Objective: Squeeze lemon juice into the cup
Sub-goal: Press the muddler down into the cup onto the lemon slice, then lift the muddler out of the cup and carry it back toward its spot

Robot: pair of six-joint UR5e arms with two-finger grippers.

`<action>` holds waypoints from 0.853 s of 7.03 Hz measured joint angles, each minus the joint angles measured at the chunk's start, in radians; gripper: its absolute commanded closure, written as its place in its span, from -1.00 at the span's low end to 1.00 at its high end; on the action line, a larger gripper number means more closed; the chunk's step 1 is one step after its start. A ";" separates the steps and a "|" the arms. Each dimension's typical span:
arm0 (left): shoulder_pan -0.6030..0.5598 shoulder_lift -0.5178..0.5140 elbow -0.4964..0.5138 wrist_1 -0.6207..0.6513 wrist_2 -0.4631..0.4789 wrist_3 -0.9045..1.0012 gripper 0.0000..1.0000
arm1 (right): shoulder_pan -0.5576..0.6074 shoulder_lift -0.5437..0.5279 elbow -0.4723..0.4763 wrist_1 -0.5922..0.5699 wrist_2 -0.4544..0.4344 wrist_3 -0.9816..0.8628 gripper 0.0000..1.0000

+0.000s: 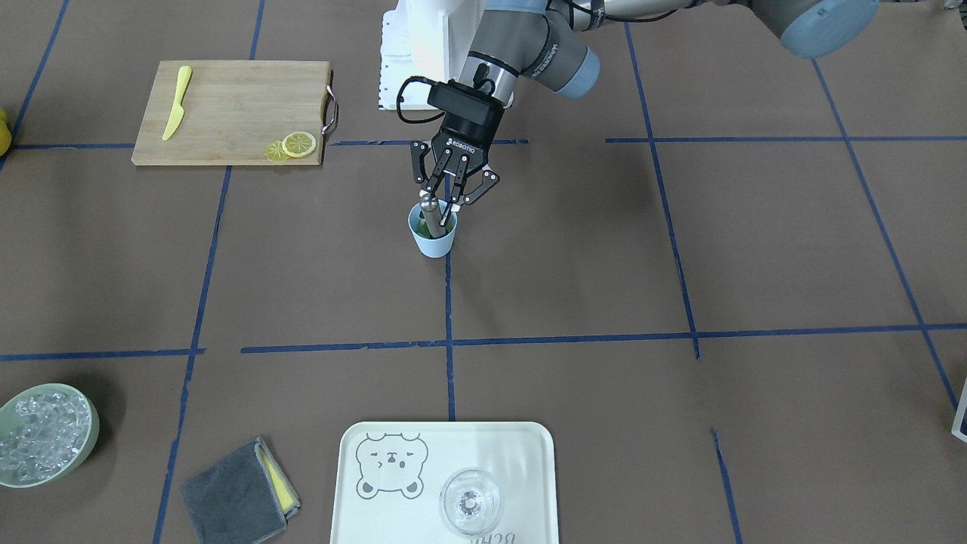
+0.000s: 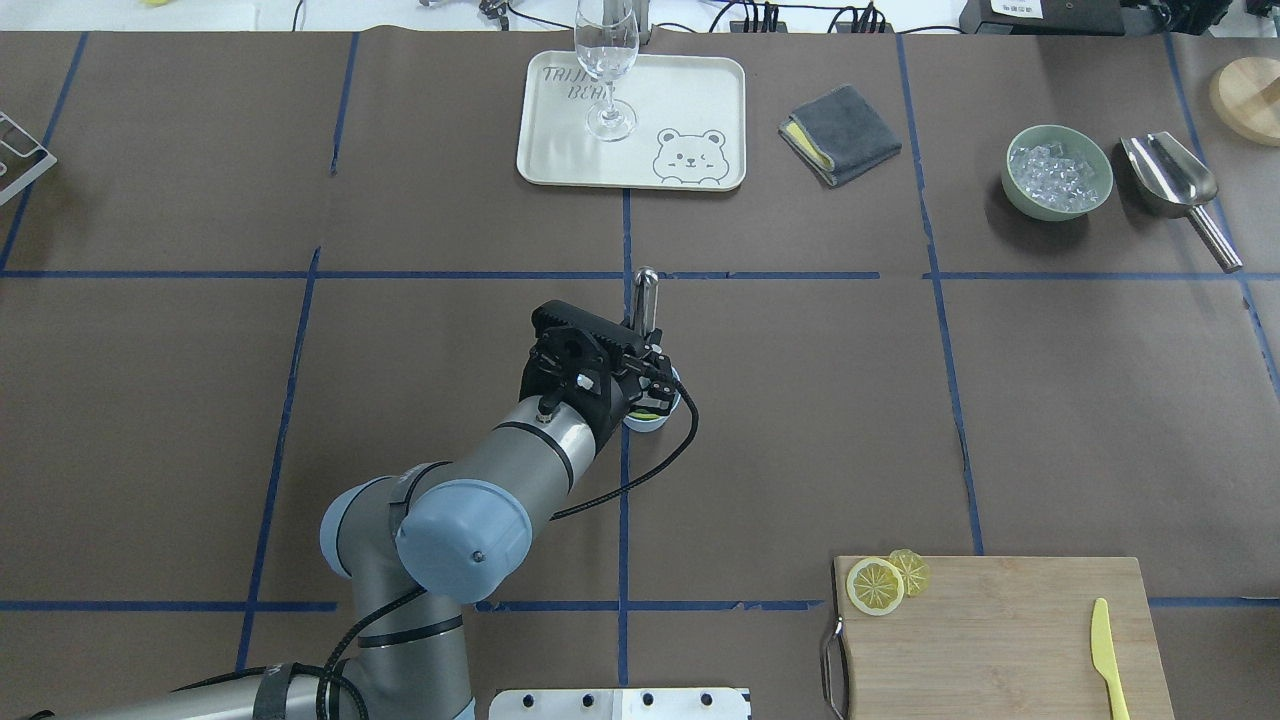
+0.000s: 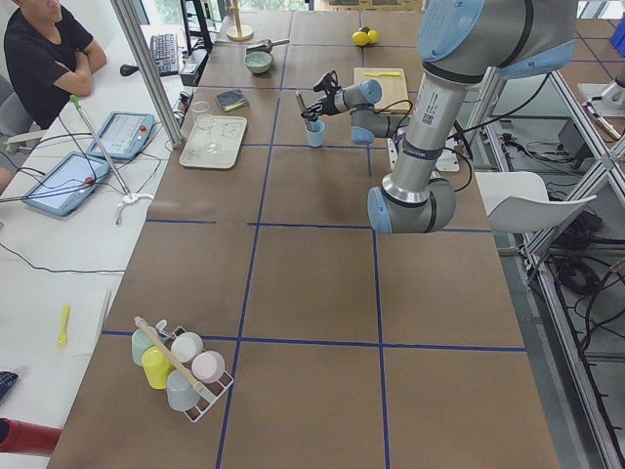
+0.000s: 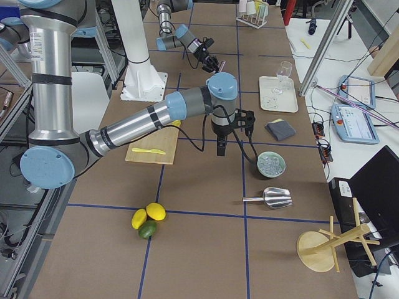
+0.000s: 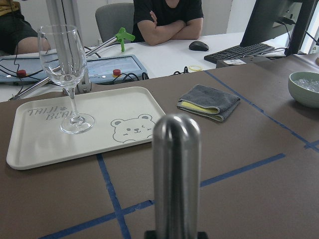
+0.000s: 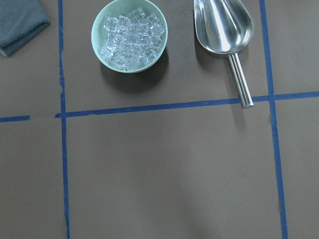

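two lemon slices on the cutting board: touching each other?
Touching. The overhead exterior view shows the larger lemon slice overlapping the smaller lemon slice at the cutting board corner, no gap; the front-facing view agrees.

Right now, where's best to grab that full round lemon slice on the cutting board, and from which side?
Probably its rim, pinched across the width from straight above: the lemon slice lies flat on the cutting board, partly over another slice.

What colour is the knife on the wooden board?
Yellow. The knife shows best in the exterior front-facing view.
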 measured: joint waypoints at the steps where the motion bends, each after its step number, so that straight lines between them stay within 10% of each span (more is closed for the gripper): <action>1: -0.036 0.003 -0.047 0.024 -0.065 0.010 1.00 | 0.004 0.000 0.000 0.000 0.000 0.000 -1.00; 6: -0.314 0.050 -0.275 0.265 -0.497 0.066 1.00 | 0.021 0.000 0.000 0.003 0.001 -0.005 -1.00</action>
